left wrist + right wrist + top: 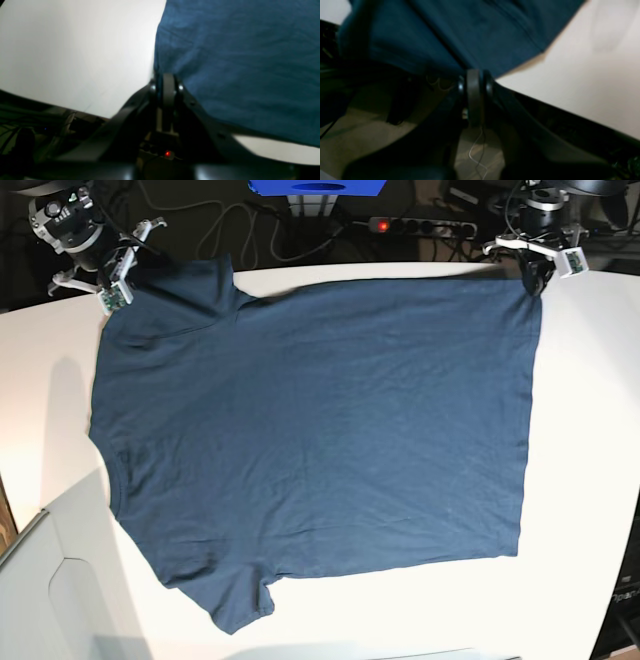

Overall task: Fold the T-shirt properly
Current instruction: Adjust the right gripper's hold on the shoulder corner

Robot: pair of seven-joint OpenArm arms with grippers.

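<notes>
The dark navy T-shirt (310, 440) lies spread flat on the white table (585, 480), its neckline toward the left and its hem toward the right. My left gripper (532, 280) is at the far right corner of the hem, and in the left wrist view its fingertips (167, 77) are shut on the T-shirt's (237, 62) edge. At the far left, my right gripper (118, 288) sits by the sleeve. Seen from the right wrist, it (475, 73) is pinched shut on the T-shirt (470, 32), whose cloth bunches over the table's edge.
Behind the table's far edge lie cables, a power strip (405, 225) with a red light, and a blue box (315, 188). A pale grey panel (50, 590) sits at the near left corner. The floor (370, 135) shows beyond the table edge.
</notes>
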